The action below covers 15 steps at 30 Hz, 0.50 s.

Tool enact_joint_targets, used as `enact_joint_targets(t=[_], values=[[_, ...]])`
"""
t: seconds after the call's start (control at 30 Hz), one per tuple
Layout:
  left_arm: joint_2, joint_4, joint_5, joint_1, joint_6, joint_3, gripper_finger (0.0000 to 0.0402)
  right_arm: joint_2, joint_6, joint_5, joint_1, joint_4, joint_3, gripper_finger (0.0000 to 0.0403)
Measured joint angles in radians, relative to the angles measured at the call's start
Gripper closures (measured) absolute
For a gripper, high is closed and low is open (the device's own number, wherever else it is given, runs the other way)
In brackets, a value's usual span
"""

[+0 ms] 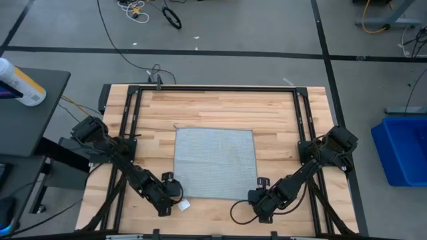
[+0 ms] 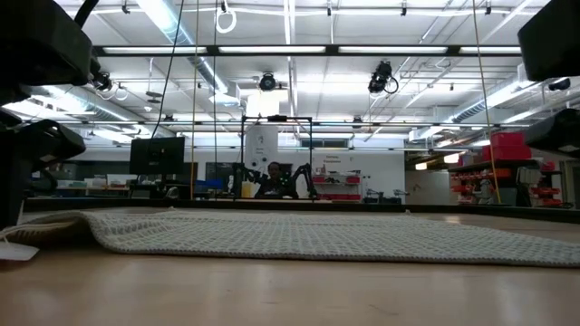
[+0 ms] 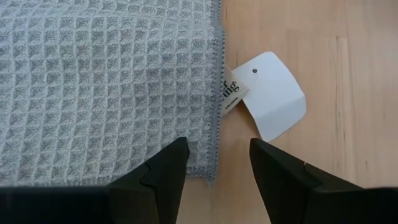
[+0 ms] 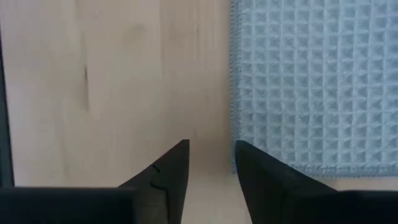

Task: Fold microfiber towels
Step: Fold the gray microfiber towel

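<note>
Lying flat and unfolded on the wooden counter (image 1: 220, 107), the microfiber towel (image 1: 215, 162) sits between the two arms, a pale grey-blue waffle-textured square with its white tag (image 3: 270, 93) sticking out from the near corner on the left arm's side. Nothing has been folded yet, so this looks like the opening step: both arms lining up on the two near corners before the first fold.

The left hand (image 3: 214, 165) hovers at that tagged corner with its fingers (image 3: 163, 174) well apart and empty; the towel's hemmed edge runs right into the gap between them, and the tag lies just beside. The right hand (image 4: 211, 163) is at the other near corner, its fingers set to a narrower gap and holding nothing; the towel's side edge lines up with the inner face of one finger, while the corner itself lies just back from that finger's tip, so the cloth is not yet between them.

My judgement is that the next move calls for each hand to come down onto its corner, pinch the hem cleanly, and lift together toward the far edge. The right hand probably needs a small shift onto the cloth first, or it may close on bare wood
</note>
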Motion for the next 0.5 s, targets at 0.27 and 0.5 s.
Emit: enact_joint_targets(t=[0.27, 0.5], values=[[0.000, 0.000, -0.005, 0.000, 0.004, -0.001, 0.0209, 0.042, 0.028, 0.007, 0.004, 0.015, 0.006, 0.0188], [0.001, 0.000, -0.008, 0.000, -0.011, -0.001, 0.0209, 0.057, 0.046, 0.022, 0.003, 0.030, 0.005, 0.0180]])
